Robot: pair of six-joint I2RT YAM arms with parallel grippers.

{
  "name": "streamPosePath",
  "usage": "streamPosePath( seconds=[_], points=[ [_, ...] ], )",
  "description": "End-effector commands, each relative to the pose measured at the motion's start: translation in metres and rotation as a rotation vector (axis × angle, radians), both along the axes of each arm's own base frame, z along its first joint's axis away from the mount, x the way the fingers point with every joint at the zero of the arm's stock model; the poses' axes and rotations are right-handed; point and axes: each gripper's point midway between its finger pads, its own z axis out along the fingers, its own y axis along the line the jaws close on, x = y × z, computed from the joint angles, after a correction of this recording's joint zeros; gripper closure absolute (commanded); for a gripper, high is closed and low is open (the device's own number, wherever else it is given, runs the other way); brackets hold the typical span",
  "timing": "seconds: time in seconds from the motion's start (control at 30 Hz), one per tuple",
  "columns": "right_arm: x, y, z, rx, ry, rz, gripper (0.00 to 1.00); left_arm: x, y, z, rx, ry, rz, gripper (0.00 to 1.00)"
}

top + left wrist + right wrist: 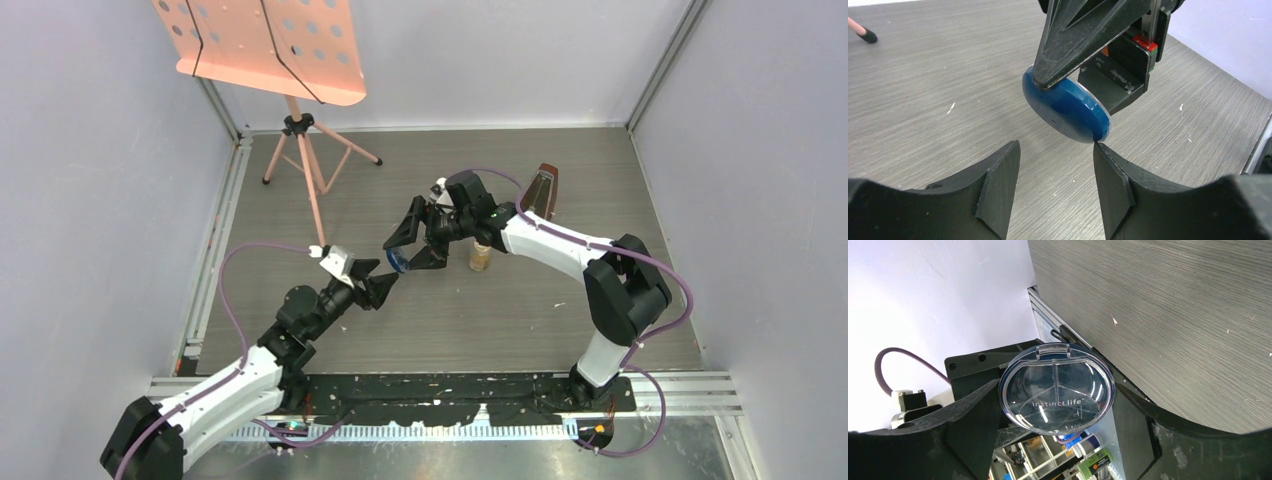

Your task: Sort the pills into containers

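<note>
Where the two arms meet: the blue dish [1068, 107] is held up off the table [450, 320], tilted on edge, near the middle of the wood-grain surface.
Right gripper [1057, 392]: closed across the dish's rim, with one finger on either side, so that the dish is clamped between them.
Left gripper [1056, 147]: the jaws are part open and nothing is held. It is held well above the table, just in front of the dish. One fingertip [1100, 150] lies at the dish's lower rim, though whether contact is made cannot be told.
Dish, blue side: the shiny underside is turned toward the left wrist camera.
Dish, lid side: a clear lid with a small tab at its top is seen by the right wrist camera. "Instinct life" is printed on it, and three wedge-shaped compartments are shown through it. Whether anything lies inside cannot be made out.
Amber bottle [481, 257]: stood upright on the table, just beside the right wrist, to the right of the dish and apart from it.
Metronome [543, 190]: stood beyond the right forearm, toward the far right of the table.
Music stand [265, 45]: pink and perforated, set on tripod legs at the far left.
White flecks [951, 107]: scattered thinly over the table.
</note>
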Motion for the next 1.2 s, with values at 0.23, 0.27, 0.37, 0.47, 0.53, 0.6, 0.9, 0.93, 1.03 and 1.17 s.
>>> streamPosePath(
  seconds=[0.23,0.27,0.37,0.47,0.53,0.6,0.9,0.93,1.03,1.17],
  points=[
    [0.006,0.004,0.035,0.061,-0.111,0.001,0.67,0.001,-0.005,0.028,-0.131,-0.026,-0.008,0.34],
    [0.007,0.004,0.035,0.06,-0.11,0.0,0.67,0.001,-0.004,0.027,-0.13,-0.024,-0.006,0.34],
    [0.008,0.004,0.037,0.062,-0.115,-0.003,0.67,0.002,-0.004,0.024,-0.122,-0.012,0.0,0.39],
    [0.008,0.004,0.038,0.063,-0.12,-0.006,0.67,0.004,-0.004,0.023,-0.128,-0.005,0.009,0.42],
    [0.008,0.004,0.038,0.061,-0.12,-0.007,0.67,0.005,-0.004,0.024,-0.137,-0.001,0.011,0.42],
    [0.008,0.004,0.038,0.059,-0.122,-0.011,0.67,0.005,-0.006,0.025,-0.141,0.003,0.005,0.42],
    [0.011,0.004,0.035,0.043,-0.12,-0.04,0.67,0.002,-0.011,0.027,-0.152,0.0,-0.025,0.41],
    [0.012,0.004,0.034,0.041,-0.122,-0.043,0.67,0.002,-0.011,0.027,-0.152,0.0,-0.027,0.41],
    [0.012,0.004,0.033,0.037,-0.12,-0.048,0.67,0.003,-0.011,0.025,-0.147,0.006,-0.02,0.43],
    [0.012,0.004,0.036,0.042,-0.124,-0.052,0.67,0.008,-0.008,0.022,-0.14,0.028,0.01,0.48]
  ],
)
